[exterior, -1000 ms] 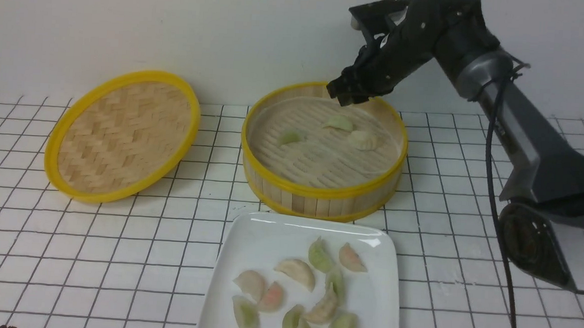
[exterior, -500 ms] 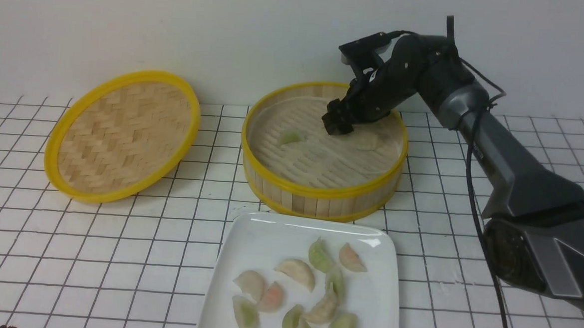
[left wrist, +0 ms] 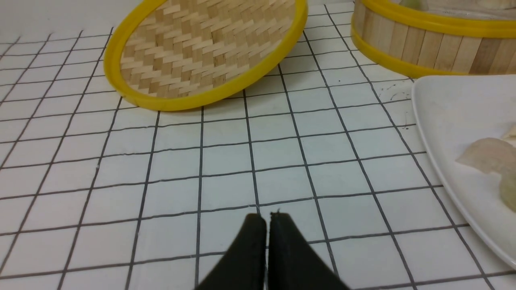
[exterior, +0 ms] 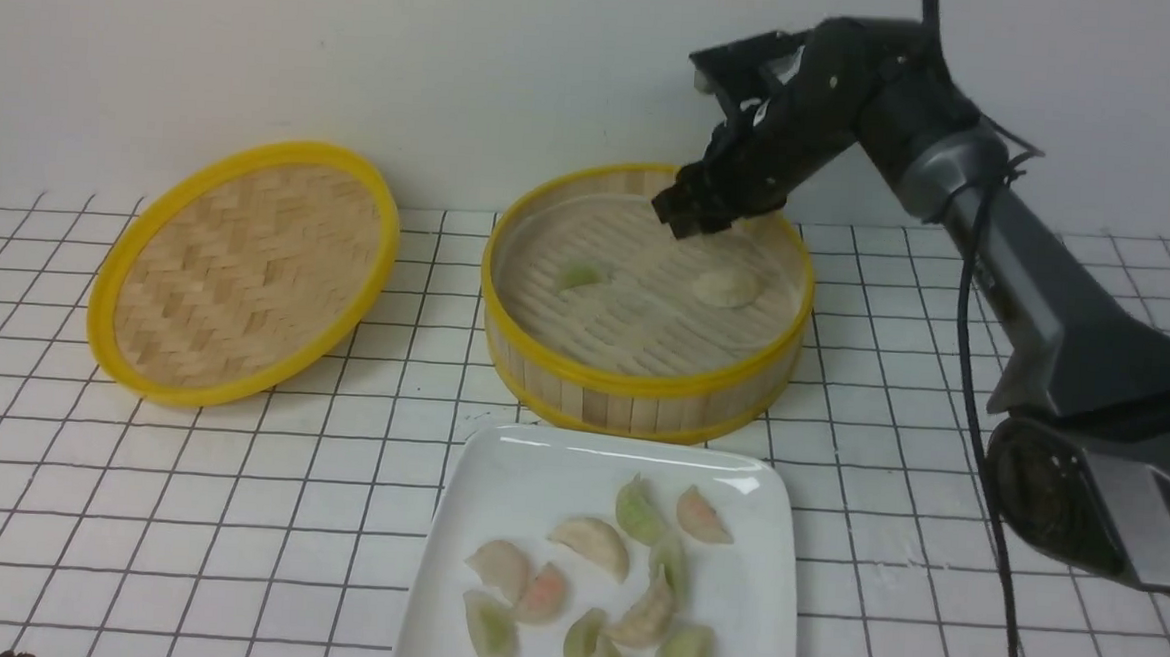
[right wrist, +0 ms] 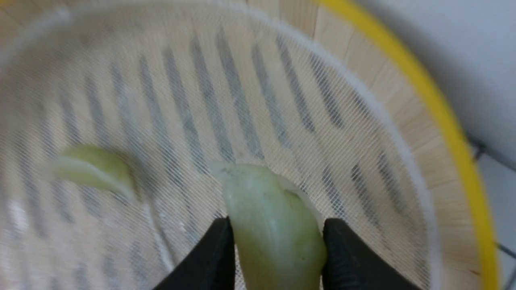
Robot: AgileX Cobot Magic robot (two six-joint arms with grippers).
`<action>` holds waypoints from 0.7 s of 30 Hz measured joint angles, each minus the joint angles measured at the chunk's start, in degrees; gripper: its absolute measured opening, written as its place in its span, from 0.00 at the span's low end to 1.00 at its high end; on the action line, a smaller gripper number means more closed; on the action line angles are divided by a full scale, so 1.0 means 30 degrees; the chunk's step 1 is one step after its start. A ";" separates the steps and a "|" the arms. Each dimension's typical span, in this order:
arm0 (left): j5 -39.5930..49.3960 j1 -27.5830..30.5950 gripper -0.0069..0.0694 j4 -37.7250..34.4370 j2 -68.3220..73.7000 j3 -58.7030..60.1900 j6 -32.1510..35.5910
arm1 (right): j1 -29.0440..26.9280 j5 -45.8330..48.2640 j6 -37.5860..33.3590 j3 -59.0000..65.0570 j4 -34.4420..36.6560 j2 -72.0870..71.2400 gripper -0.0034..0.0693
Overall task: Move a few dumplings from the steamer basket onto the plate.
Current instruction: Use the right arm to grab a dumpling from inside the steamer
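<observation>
The steamer basket (exterior: 642, 387) stands at the middle back, with a pale green dumpling (exterior: 580, 273) and a cream dumpling (exterior: 725, 288) on its floor. My right gripper (exterior: 691, 214) hangs over the basket's far side, shut on a third, green dumpling (right wrist: 266, 201) lifted off the slats. In the right wrist view the gripper (right wrist: 278, 223) pinches it on both sides, and the other green dumpling (right wrist: 92, 169) lies beyond. The white plate (exterior: 538, 466) sits in front of the basket with several dumplings (exterior: 594, 544) on it. My left gripper (left wrist: 266, 217) is shut and empty, low over the tiles.
The flat woven lid (exterior: 243, 271) leans on the tiled surface left of the basket. In the left wrist view the lid (left wrist: 201, 52), the basket wall (left wrist: 423, 44) and the plate's edge (left wrist: 451, 121) lie ahead. A white wall runs behind everything.
My right gripper dipped into the basket, shut on the green dumpling at the back and rose with it. That dumpling is gone from the slats. The left gripper has not moved.
</observation>
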 joint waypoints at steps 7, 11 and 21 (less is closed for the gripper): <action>0.0000 0.0000 0.08 0.0000 0.0000 0.0000 0.0000 | 0.0000 -0.0050 0.1221 0.6927 0.1048 -0.6529 0.40; 0.0000 0.0000 0.08 0.0000 0.0000 0.0000 0.0000 | 0.0159 -0.0128 0.0934 1.3707 0.2571 -1.1046 0.40; 0.0000 0.0000 0.08 0.0000 0.0000 0.0000 0.0000 | 0.3689 -0.3783 -0.0425 2.4136 0.3079 -1.3952 0.40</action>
